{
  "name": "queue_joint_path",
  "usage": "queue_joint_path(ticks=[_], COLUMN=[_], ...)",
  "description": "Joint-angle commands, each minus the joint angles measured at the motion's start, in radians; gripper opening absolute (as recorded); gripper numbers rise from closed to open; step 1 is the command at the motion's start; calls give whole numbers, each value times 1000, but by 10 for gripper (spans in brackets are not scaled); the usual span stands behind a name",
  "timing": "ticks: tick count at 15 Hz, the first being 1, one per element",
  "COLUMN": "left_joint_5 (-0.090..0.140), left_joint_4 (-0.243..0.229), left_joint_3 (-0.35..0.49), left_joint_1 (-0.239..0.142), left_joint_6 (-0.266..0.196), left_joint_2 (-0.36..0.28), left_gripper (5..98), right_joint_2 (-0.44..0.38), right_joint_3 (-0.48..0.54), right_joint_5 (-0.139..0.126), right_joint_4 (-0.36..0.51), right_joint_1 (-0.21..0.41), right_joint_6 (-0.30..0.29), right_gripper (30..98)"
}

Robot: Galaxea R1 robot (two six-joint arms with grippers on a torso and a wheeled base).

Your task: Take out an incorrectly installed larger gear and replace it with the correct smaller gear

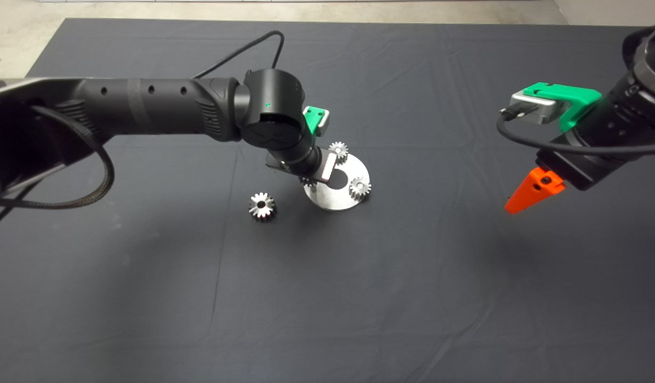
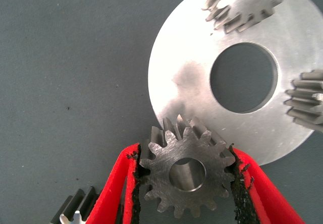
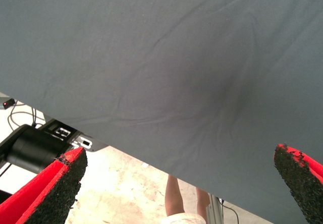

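Note:
My left gripper (image 2: 185, 156) is shut on the smaller gear (image 2: 186, 176), a dull grey fine-toothed gear with a round centre hole, held at the near rim of the round silver plate (image 2: 192, 82). In the head view this gripper (image 1: 311, 181) is over the plate's left edge (image 1: 333, 202). Two similar small gears (image 1: 338, 151) (image 1: 360, 187) stand on the plate. The larger gear (image 1: 261, 206), shiny with pointed teeth, lies on the mat to the plate's left, and its edge shows in the left wrist view (image 2: 75, 209). My right gripper (image 3: 179, 156) is open and empty, raised at the right (image 1: 532, 190).
The plate has a large round centre hole (image 2: 244, 77). The dark mat (image 1: 359, 298) spreads wide around the plate. In the right wrist view a person's legs (image 3: 176, 196) and some equipment (image 3: 35, 146) show beyond the mat's edge.

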Motion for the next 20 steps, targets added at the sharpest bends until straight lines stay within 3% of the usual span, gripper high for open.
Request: queue_joint_path(ticks=[1,20], left_joint_5=[-3,0], left_joint_4=[15,14], left_joint_3=[-14,-34], left_joint_1=[-4,7], left_joint_6=[10,27], left_joint_2=[13,12], left_gripper=[354,354], right_joint_2=[0,-5], right_joint_3=[3,4], right_joint_5=[-117,-115], right_joint_4=[35,36], right_joint_1=[26,26], right_joint_6=[4,4], right_gripper=[977,977])
